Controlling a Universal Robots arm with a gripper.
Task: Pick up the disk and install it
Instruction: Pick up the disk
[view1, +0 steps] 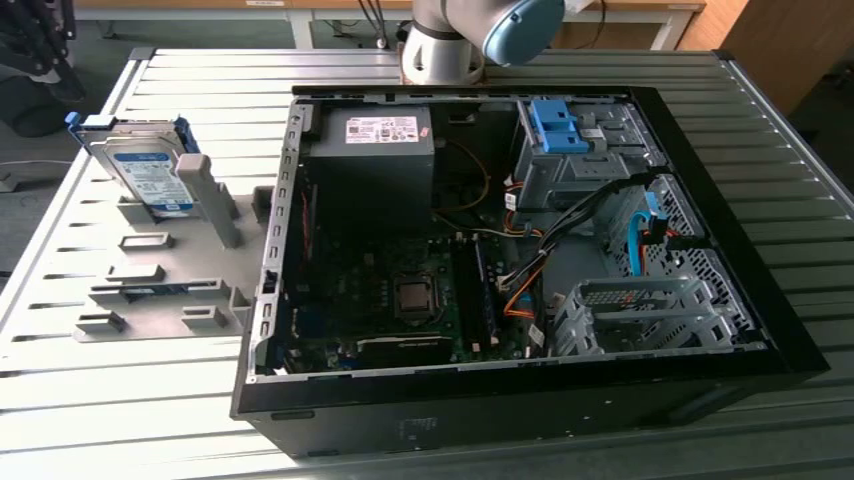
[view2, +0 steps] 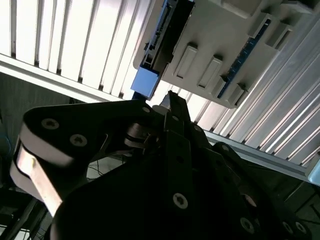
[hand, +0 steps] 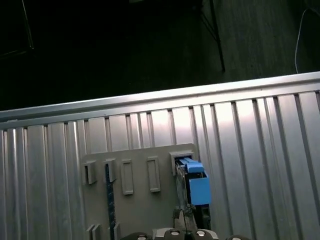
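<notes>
The disk (view1: 144, 165) stands on edge in a slot of the grey holder plate (view1: 160, 290) at the exterior view's left. It is silver-grey with a white-and-blue label and a blue bracket. In the first wrist view the disk (hand: 192, 182) is seen edge-on from above, in the holder (hand: 140, 200), with my gripper (hand: 184, 217) just beside it in the picture and well above it. In the second wrist view my dark gripper (view2: 172, 100) points toward the disk's blue bracket (view2: 147, 82) on the holder (view2: 220, 45). Nothing is held.
An open black computer case (view1: 534, 410) lies on the slatted metal table (view1: 747, 120), right of the holder. Inside are a grey power supply (view1: 374, 150), a blue drive-bay latch (view1: 557, 125), a metal drive cage (view1: 627, 310) and loose cables. The arm's base (view1: 447, 45) stands behind the case.
</notes>
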